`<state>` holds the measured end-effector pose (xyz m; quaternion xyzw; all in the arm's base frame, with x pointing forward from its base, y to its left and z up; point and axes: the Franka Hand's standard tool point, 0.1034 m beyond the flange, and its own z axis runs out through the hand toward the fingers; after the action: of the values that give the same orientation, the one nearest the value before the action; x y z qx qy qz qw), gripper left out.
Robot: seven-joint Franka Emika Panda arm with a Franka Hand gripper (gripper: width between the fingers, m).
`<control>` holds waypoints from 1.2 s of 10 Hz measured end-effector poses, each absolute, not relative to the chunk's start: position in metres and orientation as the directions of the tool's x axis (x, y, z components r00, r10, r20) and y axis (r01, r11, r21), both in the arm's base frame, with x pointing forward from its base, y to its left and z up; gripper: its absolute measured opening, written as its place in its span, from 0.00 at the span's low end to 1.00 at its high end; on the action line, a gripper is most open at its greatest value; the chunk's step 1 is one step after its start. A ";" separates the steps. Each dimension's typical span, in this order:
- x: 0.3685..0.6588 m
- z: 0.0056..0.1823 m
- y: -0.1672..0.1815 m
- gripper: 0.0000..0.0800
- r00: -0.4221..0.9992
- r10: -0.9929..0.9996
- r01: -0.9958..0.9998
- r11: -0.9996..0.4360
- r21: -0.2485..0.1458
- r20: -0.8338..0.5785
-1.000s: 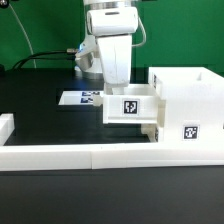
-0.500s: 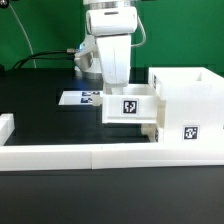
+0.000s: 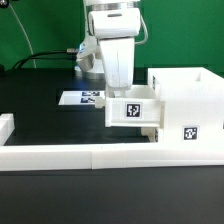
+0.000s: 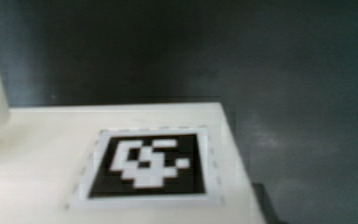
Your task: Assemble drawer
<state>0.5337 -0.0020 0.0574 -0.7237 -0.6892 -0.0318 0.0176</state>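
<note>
A small white tray [image 3: 133, 112] with a square tag on its front hangs above the black table, its right end against the open side of the tall white box shell [image 3: 190, 95]. My gripper [image 3: 122, 92] reaches down into the tray from above, its fingertips hidden behind the tray's front wall. The tray moves with it, so it is shut on the tray. A second tag [image 3: 190, 131] shows low on the shell's front. In the wrist view the tray's white face [image 4: 51, 140] and its tag [image 4: 149, 162] fill the near field, and a finger shows at the left edge.
The long low white border wall [image 3: 60, 155] runs along the front, with a short raised end [image 3: 5, 128] at the exterior view's left. The marker board [image 3: 80, 98] lies flat in front of the arm's base. Black table [image 3: 45, 115] lies between them.
The gripper and the tray have shifted a little toward the exterior view's right and slightly down, closer to the box shell.
</note>
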 end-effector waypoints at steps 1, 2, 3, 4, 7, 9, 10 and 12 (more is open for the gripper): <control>0.534 0.058 -0.002 0.05 0.050 0.996 0.999 -0.051 0.014 0.070; 0.533 0.057 -0.002 0.05 0.050 0.996 0.999 -0.051 0.012 0.070; 0.533 0.057 -0.002 0.05 0.050 0.996 0.999 -0.051 0.012 0.070; 0.533 0.057 -0.002 0.05 0.051 0.996 0.999 -0.051 0.012 0.070; 0.536 0.057 -0.001 0.05 0.048 0.996 0.999 -0.049 0.013 0.071; 0.538 0.058 -0.002 0.05 0.049 0.996 0.999 -0.049 0.006 0.070; 0.540 0.058 -0.001 0.05 0.049 0.996 0.999 -0.050 0.005 0.071; 0.538 0.055 0.003 0.05 0.060 0.995 0.998 -0.060 0.003 0.074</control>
<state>0.5375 0.0030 0.0550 -0.7275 -0.6851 -0.0282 0.0243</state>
